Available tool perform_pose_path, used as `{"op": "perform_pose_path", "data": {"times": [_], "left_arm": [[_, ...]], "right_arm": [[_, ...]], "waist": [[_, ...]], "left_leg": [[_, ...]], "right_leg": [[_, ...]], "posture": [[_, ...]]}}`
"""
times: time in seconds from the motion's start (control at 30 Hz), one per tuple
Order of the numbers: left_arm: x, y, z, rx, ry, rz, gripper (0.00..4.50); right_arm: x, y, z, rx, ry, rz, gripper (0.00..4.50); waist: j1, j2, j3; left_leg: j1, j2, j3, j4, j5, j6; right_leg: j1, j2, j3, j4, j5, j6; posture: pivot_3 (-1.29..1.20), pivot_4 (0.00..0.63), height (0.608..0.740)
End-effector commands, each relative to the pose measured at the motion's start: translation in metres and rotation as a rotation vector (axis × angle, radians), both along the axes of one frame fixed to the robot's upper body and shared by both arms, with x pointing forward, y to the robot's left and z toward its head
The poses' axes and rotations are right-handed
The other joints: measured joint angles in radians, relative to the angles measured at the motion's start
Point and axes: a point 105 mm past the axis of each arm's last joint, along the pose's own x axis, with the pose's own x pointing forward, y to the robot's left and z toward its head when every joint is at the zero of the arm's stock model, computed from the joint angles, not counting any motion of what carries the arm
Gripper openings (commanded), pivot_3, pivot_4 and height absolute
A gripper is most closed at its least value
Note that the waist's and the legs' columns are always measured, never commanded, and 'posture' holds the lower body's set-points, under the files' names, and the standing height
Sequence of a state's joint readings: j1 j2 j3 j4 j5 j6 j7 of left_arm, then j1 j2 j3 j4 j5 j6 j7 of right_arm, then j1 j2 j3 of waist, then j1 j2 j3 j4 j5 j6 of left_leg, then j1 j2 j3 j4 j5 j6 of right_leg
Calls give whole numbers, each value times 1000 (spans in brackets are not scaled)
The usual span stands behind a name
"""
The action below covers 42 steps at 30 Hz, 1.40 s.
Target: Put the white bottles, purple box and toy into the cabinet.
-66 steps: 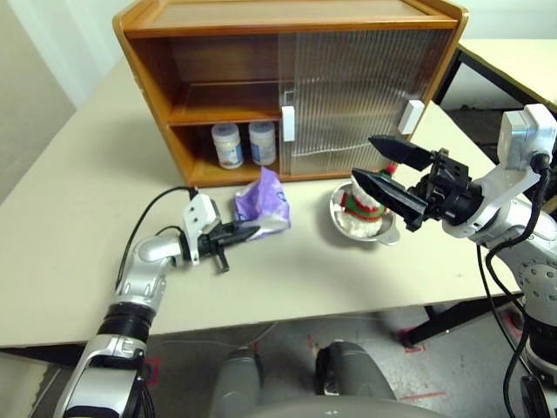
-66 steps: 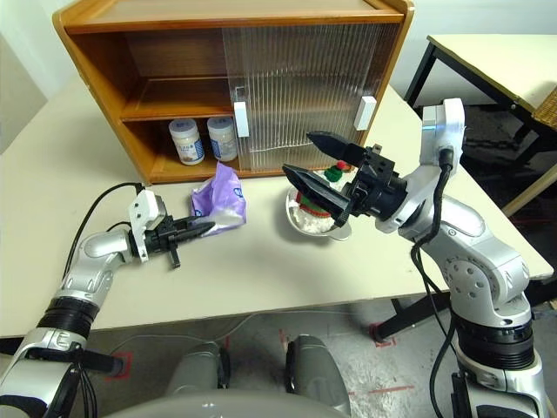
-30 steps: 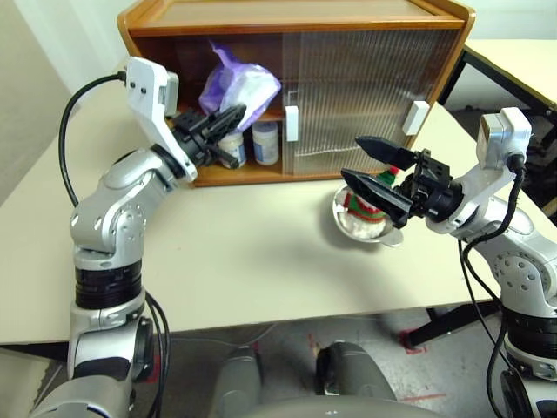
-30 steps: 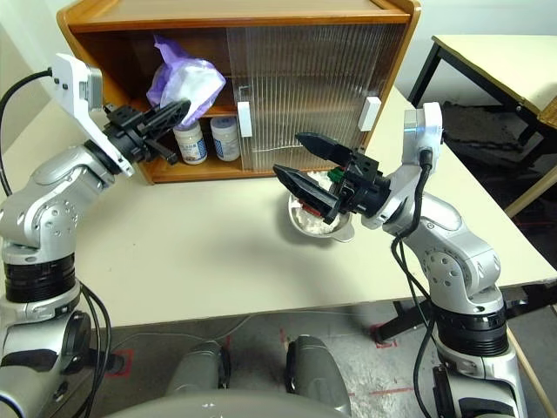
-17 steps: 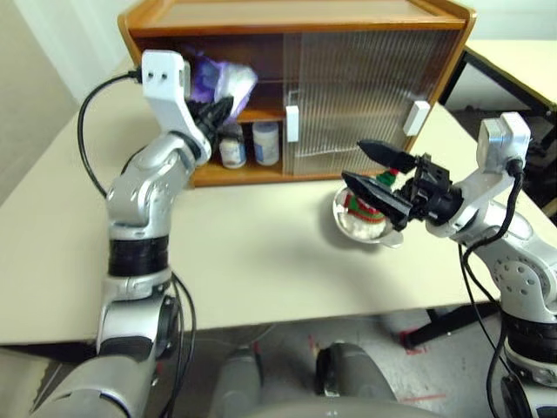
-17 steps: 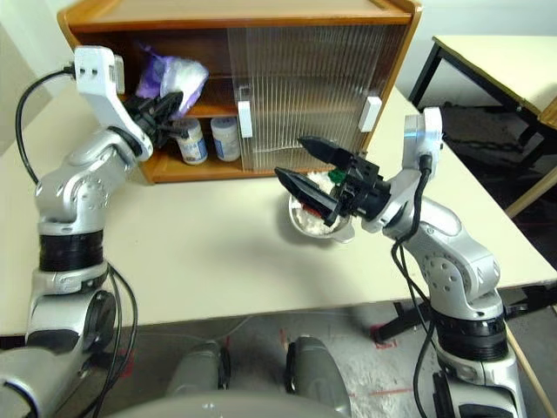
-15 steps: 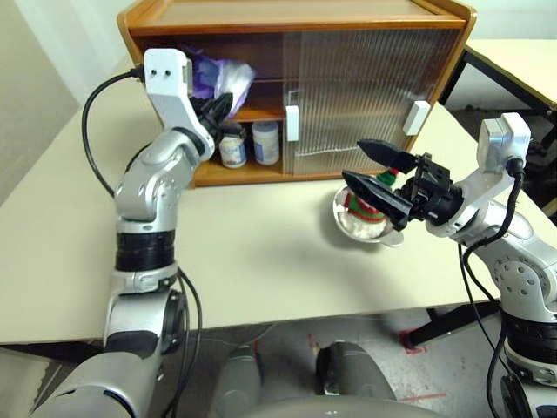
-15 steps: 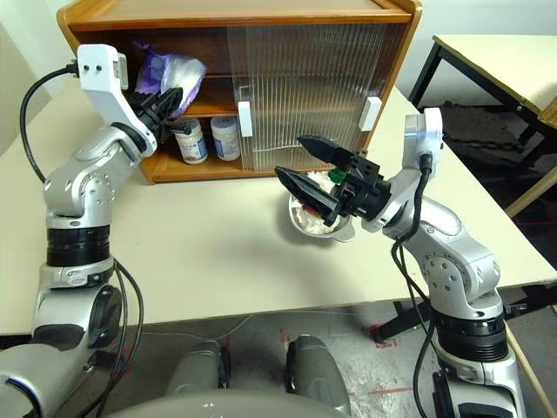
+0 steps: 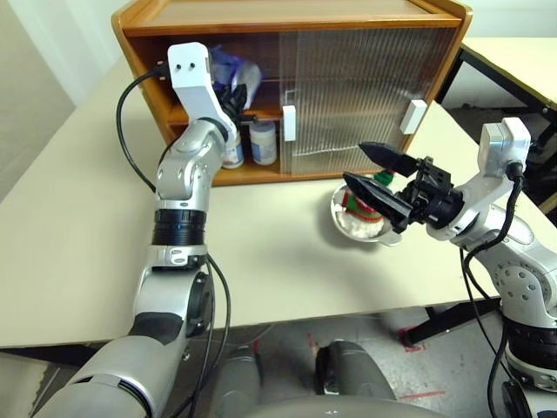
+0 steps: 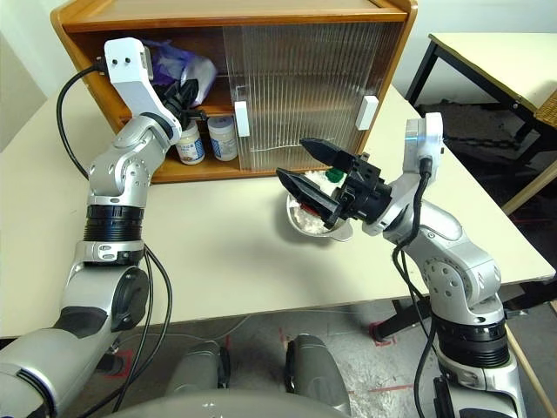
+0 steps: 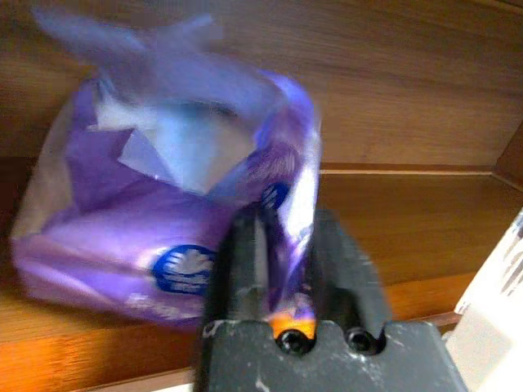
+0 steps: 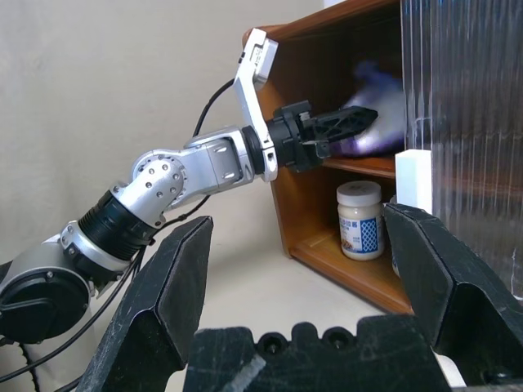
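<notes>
The purple box lies on the upper shelf of the cabinet, at the open left side. My left gripper reaches in to it. In the left wrist view its fingers stand slightly apart, open, with a fold of the box's wrapper between them. Two white bottles stand on the lower shelf. The toy sits in a steel bowl on the table, in front of the cabinet. My right gripper hovers wide open and empty above the bowl.
Ribbed sliding doors with white handles cover the cabinet's right half. The beige table stretches in front. A second table stands at the back right. A black cable loops off my left arm.
My left arm has pushed forward, carrying the purple box deeper onto the upper shelf, and its fingers have parted a little. The right arm has stayed still.
</notes>
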State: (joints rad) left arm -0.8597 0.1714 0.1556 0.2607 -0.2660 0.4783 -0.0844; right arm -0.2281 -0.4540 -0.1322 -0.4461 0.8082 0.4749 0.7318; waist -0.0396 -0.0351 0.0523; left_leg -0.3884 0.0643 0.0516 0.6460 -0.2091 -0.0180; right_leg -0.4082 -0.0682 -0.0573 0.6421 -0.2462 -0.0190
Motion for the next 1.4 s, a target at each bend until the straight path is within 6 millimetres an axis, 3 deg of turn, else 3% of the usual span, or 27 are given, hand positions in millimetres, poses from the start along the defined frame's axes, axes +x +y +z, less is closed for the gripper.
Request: {"op": "perform_pose_path", "data": {"times": [0.03,0.2,0.33,0.7,0.77,0.9,1.1,1.4], "left_arm": [[0,-6,6,14,-37,-36,2715],[-6,2,19,-16,-116,-50,4462],[-15,3,25,-42,-163,-99,4462],[-59,11,12,78,-206,-320,4462],[-61,18,6,99,-186,-319,3946],[-53,22,-3,117,-145,-267,2406],[-40,13,-17,123,-118,-187,34],[-34,19,-23,154,-112,-97,34]], "right_arm": [[-2,-2,5,3,-29,-10,4500],[-1,-3,7,1,-32,-6,4500],[-1,-3,7,-1,-28,-2,4500],[3,-3,6,-2,-25,14,4500],[3,-3,6,-3,-25,16,4500],[3,-2,6,-6,-24,20,4500],[2,-3,6,-8,-22,15,4500],[1,-5,7,-12,-26,-2,4500]], "waist": [[0,0,0],[0,0,0],[0,0,0],[3,0,0],[4,0,0],[6,0,0],[6,0,0],[3,-1,0]], "left_leg": [[0,0,0,0,0,0],[0,0,0,0,0,0],[0,0,0,0,0,0],[0,0,0,1,0,0],[1,0,0,0,0,0],[0,0,0,1,0,0],[0,0,0,1,0,0],[1,0,1,0,0,0]], "right_leg": [[0,0,0,0,0,0],[0,0,0,0,0,0],[0,0,0,0,0,0],[0,0,1,1,0,0],[0,0,1,1,0,0],[0,0,1,0,0,0],[0,0,1,0,0,0],[0,1,2,0,0,0]], "posture": [[-81,0,740],[-71,0,740],[-63,0,740],[-28,0,740],[-27,0,740],[-29,0,740],[-42,0,740],[-61,0,740]]}}
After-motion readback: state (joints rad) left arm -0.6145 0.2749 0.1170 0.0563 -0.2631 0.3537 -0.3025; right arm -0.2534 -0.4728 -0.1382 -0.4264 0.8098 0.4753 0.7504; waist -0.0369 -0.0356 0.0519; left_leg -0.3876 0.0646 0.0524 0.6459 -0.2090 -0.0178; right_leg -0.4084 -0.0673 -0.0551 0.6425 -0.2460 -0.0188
